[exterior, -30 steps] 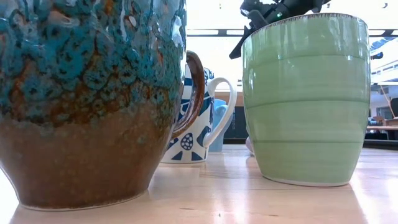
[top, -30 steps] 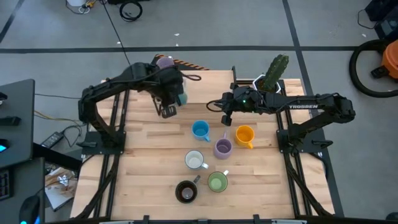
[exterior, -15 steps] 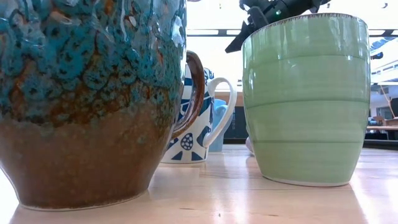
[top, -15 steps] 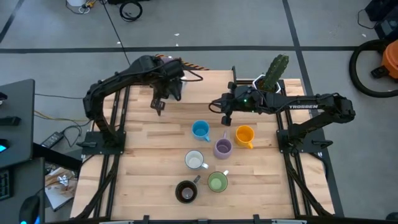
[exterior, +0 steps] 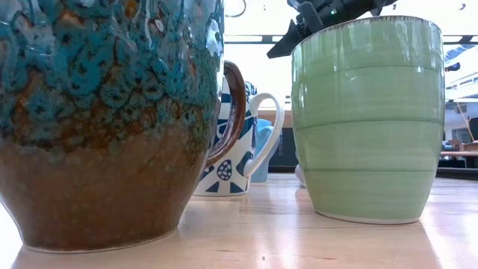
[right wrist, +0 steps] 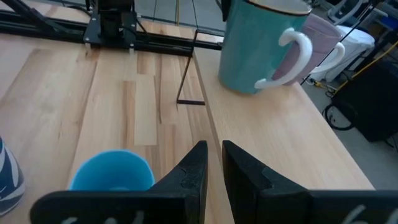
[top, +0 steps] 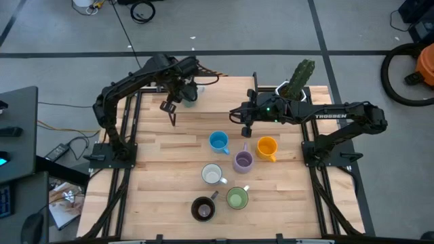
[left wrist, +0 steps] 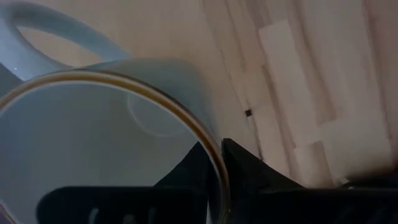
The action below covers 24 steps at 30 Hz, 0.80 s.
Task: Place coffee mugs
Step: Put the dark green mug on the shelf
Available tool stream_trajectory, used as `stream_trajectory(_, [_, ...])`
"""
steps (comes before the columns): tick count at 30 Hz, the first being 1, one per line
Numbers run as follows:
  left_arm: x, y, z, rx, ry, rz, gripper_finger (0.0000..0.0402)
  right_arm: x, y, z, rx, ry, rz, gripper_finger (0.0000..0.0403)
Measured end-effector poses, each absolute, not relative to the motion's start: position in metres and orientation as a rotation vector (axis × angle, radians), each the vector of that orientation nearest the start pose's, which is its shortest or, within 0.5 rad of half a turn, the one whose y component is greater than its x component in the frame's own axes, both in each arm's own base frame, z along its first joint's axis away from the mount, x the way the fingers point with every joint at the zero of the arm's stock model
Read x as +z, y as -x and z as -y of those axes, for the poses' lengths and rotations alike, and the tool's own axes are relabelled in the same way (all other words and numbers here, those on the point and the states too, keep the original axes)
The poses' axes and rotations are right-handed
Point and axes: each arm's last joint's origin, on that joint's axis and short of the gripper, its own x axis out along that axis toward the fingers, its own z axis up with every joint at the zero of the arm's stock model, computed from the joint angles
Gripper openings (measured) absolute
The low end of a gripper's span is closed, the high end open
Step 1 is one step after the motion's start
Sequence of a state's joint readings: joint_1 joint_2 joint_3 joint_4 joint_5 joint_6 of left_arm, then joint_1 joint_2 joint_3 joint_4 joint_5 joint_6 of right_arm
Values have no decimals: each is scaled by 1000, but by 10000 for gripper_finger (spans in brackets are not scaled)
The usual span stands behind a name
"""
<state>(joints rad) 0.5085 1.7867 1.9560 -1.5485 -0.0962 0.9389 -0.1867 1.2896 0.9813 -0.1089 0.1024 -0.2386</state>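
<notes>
My left gripper is at the table's far left, shut on a teal mug with a white handle. A lilac mug stands right behind it. Whether the teal mug's base touches the table I cannot tell. My right gripper hovers slightly open over the table's middle, just beyond the blue mug. Standing upright on their bases in a cluster are the orange mug, a second lilac mug, the white patterned mug, the green mug and the dark brown mug. My left gripper pinches the teal mug's wall at its rim, one finger inside the mug and one outside, on the side away from the handle. The fingers come from above, pointing down. The mug sits upright, mouth up.
A white pot with a green cactus stands at the far right, behind my right arm. Bare wood lies along the table's left side and near edge. In the low view the brown mug and green mug fill the foreground.
My left gripper has carried the teal mug toward the table's far left edge and downward, rolling its wrist so that the mug turned about with it. It now stands next to the lilac mug there.
</notes>
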Motion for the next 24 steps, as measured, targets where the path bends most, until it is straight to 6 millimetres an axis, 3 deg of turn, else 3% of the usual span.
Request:
stream_trajectory(14, [362,-287,-165,-153,-465,-1480,52,301,-281,56,-234,213,-448,54])
stream_trajectory(24, [363,-286,-165,-36,-452,-1537,155,301,-281,56,-234,212,-447,54])
